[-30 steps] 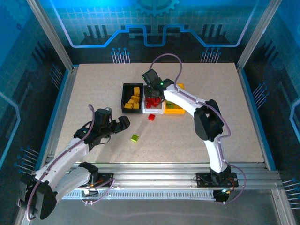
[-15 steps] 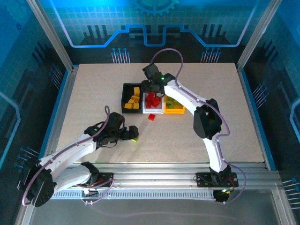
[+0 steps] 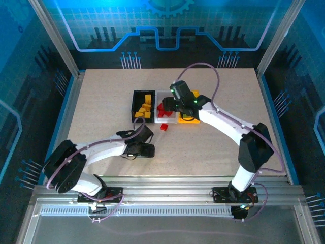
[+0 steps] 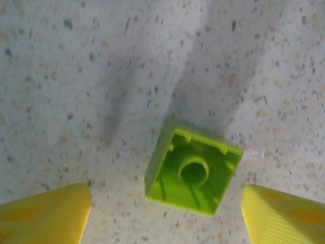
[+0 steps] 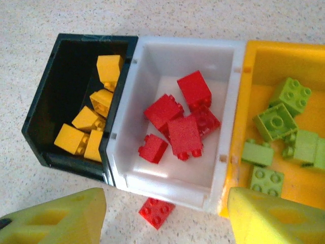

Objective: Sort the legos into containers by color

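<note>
**Legos nearly sorted, two strays on the desk**

Legos lie mostly in their bins. The speckled desk (image 3: 101, 101) carries three bins in a row near its middle, and both arms are at work over it.

The right arm (image 3: 223, 122) reaches across to hang above the row. Its jaws stand released and wide apart with nothing between them. The left arm (image 3: 101, 150) stretches low over the near part of the desk, well apart from the bins.

The black bin (image 5: 61, 71) holds orange-yellow bricks (image 5: 86, 119). The white bin (image 5: 167, 56) holds red bricks (image 5: 184, 134), and the yellow bin (image 5: 284, 56) holds green bricks (image 5: 274, 121). One loose red brick (image 5: 156, 211) lies on the desk just in front of the white bin.

A green brick (image 4: 190, 168) lies hollow side up on the desk, between the left jaws. Those jaws are released, with a gap on each side and no touch.

The step in hand looks like picking up this green brick. It sits slightly turned against the line of the jaws, so the next move calls for a square pinch on two flat sides. Then come a lift and a carry to the yellow bin, where the right arm may need to give way. The red stray would be next.
</note>
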Available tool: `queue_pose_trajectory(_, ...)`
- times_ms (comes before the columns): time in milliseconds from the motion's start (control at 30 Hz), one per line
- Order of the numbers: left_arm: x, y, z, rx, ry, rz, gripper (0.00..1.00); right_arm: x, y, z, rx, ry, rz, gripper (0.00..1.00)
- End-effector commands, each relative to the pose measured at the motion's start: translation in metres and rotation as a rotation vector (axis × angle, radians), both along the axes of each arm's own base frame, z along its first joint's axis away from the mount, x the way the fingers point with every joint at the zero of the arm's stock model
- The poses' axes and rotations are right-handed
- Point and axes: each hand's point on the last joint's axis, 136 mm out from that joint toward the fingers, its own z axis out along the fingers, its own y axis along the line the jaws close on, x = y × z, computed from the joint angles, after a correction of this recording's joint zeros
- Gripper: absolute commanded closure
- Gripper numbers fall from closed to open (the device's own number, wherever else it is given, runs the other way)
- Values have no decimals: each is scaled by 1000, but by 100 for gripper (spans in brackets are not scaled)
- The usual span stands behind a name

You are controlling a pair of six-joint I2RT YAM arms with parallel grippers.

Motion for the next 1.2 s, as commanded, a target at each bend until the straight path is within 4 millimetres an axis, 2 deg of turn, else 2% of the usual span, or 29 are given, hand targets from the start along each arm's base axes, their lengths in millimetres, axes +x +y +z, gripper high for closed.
queue_pose_trajectory(0, 22, -4, 5, 68, -72, -37, 28, -8, -2, 19, 67, -55, -13, 34)
queue_pose_trajectory(133, 18, -10, -4, 82, -43, -63, 40, -16, -15, 24, 64, -73, -28, 34)
queue_pose_trajectory(333, 9, -17, -8, 78, -25, -74, 51, -19, -37, 18, 67, -65, -76, 33)
queue_pose_trajectory(500, 18, -29, 5, 50, -58, -82, 61, -27, -56, 18, 62, -79, -117, 33)
queue_pose_trajectory(600, 29, -47, 26, 0, -97, -97, 64, -36, -73, 18, 53, -87, -146, 33)
queue_pose_trajectory(733, 53, -84, 63, -93, -161, -127, 65, -52, -103, 12, 55, -87, -205, 33)
queue_pose_trajectory(867, 92, -126, 99, -143, -228, -169, 65, -72, -130, 6, 62, -93, -256, 33)
queue_pose_trajectory(900, 103, -137, 106, -147, -245, -181, 65, -79, -137, -4, 52, -73, -263, 33)
queue_pose_trajectory(933, 112, -146, 112, -152, -258, -189, 65, -83, -141, -7, 50, -67, -270, 33)
queue_pose_trajectory(1067, 156, -178, 121, -130, -289, -210, 65, -98, -153, -13, 41, -51, -279, 32)
queue_pose_trajectory(1167, 185, -187, 120, -100, -298, -198, 65, -104, -156, -19, 31, -39, -270, 32)
